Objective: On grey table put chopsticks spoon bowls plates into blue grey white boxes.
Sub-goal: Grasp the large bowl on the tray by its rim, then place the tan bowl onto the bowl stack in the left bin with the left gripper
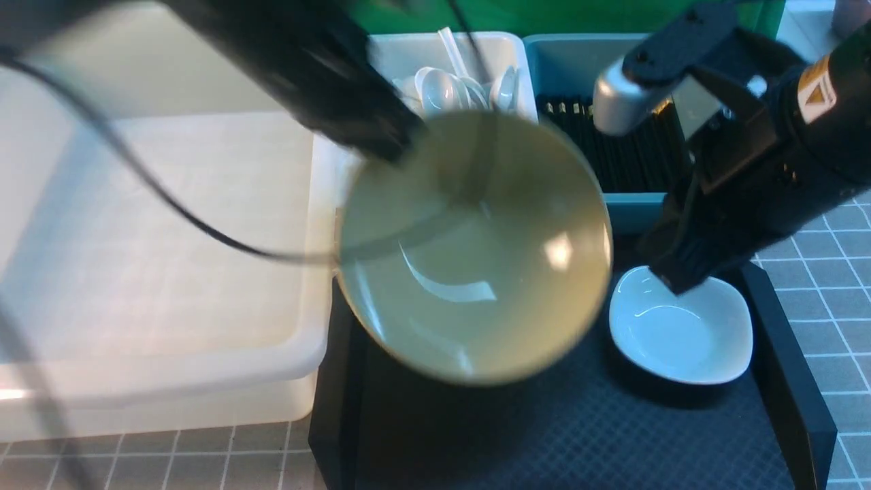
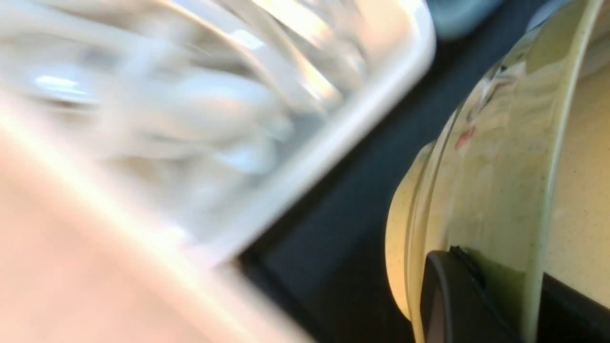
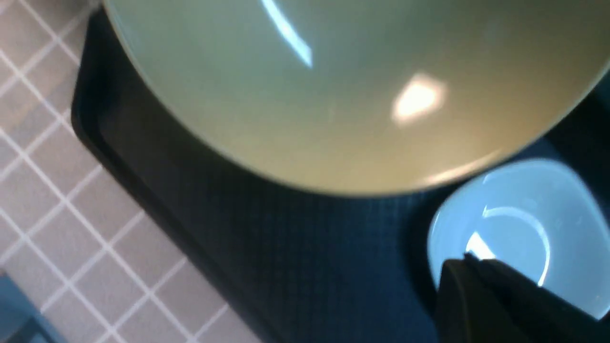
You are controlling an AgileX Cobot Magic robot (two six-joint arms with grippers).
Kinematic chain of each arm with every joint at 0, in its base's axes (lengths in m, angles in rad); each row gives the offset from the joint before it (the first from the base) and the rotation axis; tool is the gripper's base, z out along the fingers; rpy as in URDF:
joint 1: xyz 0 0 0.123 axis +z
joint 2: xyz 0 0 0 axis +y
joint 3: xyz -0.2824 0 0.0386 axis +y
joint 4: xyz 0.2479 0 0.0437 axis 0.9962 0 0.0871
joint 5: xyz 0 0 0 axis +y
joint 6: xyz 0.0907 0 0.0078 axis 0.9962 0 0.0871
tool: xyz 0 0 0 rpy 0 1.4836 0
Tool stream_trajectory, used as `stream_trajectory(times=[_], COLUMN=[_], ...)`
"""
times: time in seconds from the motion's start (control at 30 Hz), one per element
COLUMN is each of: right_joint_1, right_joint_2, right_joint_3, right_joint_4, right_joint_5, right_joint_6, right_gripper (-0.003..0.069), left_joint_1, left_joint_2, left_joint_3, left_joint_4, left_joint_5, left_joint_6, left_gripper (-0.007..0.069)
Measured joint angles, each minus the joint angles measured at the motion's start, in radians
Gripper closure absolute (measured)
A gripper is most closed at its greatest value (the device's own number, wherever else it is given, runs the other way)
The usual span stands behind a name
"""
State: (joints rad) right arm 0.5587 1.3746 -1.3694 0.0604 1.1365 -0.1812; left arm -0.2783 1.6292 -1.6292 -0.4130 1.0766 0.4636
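Grey table (image 1: 838, 307), three boxes (image 1: 170, 238), one bowl (image 1: 476, 286) gripped by left jaws, right jaws closed over one dish (image 1: 687, 340)

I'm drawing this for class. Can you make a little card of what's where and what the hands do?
left hand: shut on the rim of the yellow bowl
yellow bowl: held up over the black tray
right hand: shut high above the white dish; grip unclear
white dish: on the black tray
grey-white box: white spoons inside
blue box: black chopsticks inside
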Motion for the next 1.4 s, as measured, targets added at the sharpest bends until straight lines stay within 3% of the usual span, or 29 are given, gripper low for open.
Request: stream_trajectory(times=[0.1,0.13,0.23,0.4,0.47,0.8,1.0,1.13,1.2,1.23,1.27,1.3,1.37,1.4], right_joint_1=[0.0,0.0,0.0,0.0,0.0,0.0,0.0,0.0,0.0,0.0,0.0,0.0,0.0,0.0], right_joint_2=[0.0,0.0,0.0,0.0,0.001,0.001,0.011,0.035,0.049,0.051,0.057,0.058,0.06,0.06], right_joint_3=[-0.031,-0.033,-0.051,-0.058,-0.058,-0.058,-0.058,-0.052,-0.049,-0.049,-0.048,-0.048,-0.048,-0.048], right_joint_4=[0.047,0.056,0.154,0.224,0.227,0.231,0.232,0.232,0.232,0.232,0.232,0.232,0.232,0.232], right_joint_5=[-0.041,-0.047,-0.096,-0.156,-0.168,-0.209,-0.22,-0.219,-0.213,-0.212,-0.209,-0.209,-0.208,-0.207], right_joint_6=[-0.021,-0.028,-0.103,-0.165,-0.178,-0.215,-0.231,-0.233,-0.235,-0.235,-0.237,-0.237,-0.239,-0.239], right_gripper=[0.0621,0.0622,0.062,0.0617,0.0617,0.0615,0.0614,0.0614,0.0614,0.0614,0.0614,0.0614,0.0614,0.0614], left_joint_1=[0.195,0.21,0.481,0.819,0.889,0.924,0.924,0.924,0.924,0.924,0.924,0.924,0.923,0.922], left_joint_2=[-0.121,-0.127,-0.196,-0.184,-0.171,-0.12,-0.075,-0.053,-0.04,-0.039,-0.032,-0.033,-0.034,-0.034], left_joint_3=[0.0,0.0,0.0,0.064,0.128,0.397,0.425,0.426,0.426,0.426,0.426,0.426,0.426,0.426], left_joint_4=[-0.125,-0.132,-0.225,-0.255,-0.258,-0.169,-0.108,-0.105,-0.089,-0.086,-0.059,-0.05,-0.003,0.001], left_joint_5=[0.032,0.032,0.085,0.1,0.055,-0.185,-0.254,-0.264,-0.253,-0.252,-0.244,-0.242,-0.234,-0.235], left_joint_6=[0.053,0.056,0.095,0.112,0.114,0.122,0.105,0.068,0.037,0.032,-0.001,-0.005,-0.055,-0.055], left_gripper=[0.0615,0.0615,0.0619,0.0619,0.0619,0.0619,0.0589,0.049,0.0387,0.0378,0.0294,0.0285,0.0169,0.0169])
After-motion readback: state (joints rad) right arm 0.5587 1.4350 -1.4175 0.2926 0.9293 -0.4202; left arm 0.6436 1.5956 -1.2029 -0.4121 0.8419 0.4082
